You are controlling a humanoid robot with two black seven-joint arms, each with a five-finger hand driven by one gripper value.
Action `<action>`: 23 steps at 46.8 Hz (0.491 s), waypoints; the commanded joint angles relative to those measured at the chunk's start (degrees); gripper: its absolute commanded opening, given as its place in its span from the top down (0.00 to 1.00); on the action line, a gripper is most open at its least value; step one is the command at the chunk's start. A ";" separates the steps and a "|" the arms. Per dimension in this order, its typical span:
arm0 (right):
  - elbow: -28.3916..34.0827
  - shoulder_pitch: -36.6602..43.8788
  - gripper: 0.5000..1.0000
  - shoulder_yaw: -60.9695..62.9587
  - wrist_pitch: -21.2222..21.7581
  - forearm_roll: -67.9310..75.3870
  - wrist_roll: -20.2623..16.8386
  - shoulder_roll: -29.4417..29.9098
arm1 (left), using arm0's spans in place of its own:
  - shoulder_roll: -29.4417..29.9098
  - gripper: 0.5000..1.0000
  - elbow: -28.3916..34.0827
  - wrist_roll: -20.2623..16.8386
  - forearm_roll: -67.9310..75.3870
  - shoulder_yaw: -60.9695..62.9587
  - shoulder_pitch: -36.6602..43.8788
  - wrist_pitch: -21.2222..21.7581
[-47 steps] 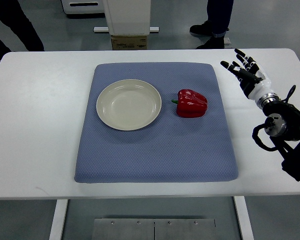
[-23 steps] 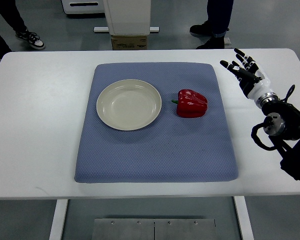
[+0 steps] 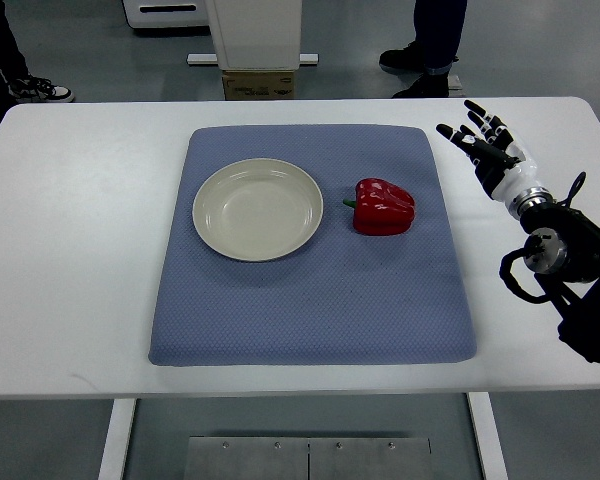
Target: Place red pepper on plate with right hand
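Nothing of the task is done yet: the red pepper [image 3: 383, 207] lies on the blue mat [image 3: 310, 320], just beside the cream plate [image 3: 257, 209] but apart from it, its green stem pointing toward the plate's rim. The plate sits empty on the mat's far-left part, and the pepper is toward the mat's right side, roughly level with the plate. The right hand [image 3: 487, 150] hovers over the bare white bench [image 3: 80, 250] near the far right corner, just off the mat's right edge, well apart from the pepper; its fingers [image 3: 474, 108] are spread wide and hold nothing. The left hand is not in view. What is left, by my reading, is the whole job: bringing the hand over the pepper, closing on it, lifting, carrying it the short way left, and setting it down inside the plate. Room for moving looks generous. The strip of mat between the hand and the pepper is bare, and nothing stands between pepper and plate, so the path runs straight leftward. The pepper is well away from every bench edge, so a fumble would likely leave it on the mat rather than off the bench. Beyond the far edge, a white machine base and cardboard box [image 3: 260, 85] stand on the floor, and shoes [image 3: 420, 70] of people show there, clear of the working area.
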 commanded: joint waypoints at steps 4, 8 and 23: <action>0.03 0.53 0.00 0.02 0.01 0.00 0.00 0.02 | 0.00 0.00 0.02 0.00 0.00 0.05 0.00 0.00; 0.03 0.79 0.00 0.02 0.01 0.00 0.00 0.02 | 0.00 0.00 0.02 0.00 0.00 0.05 0.00 0.00; -0.15 0.18 0.00 -0.07 0.01 0.00 0.00 0.10 | 0.00 0.00 -0.07 0.00 0.00 0.05 0.00 0.00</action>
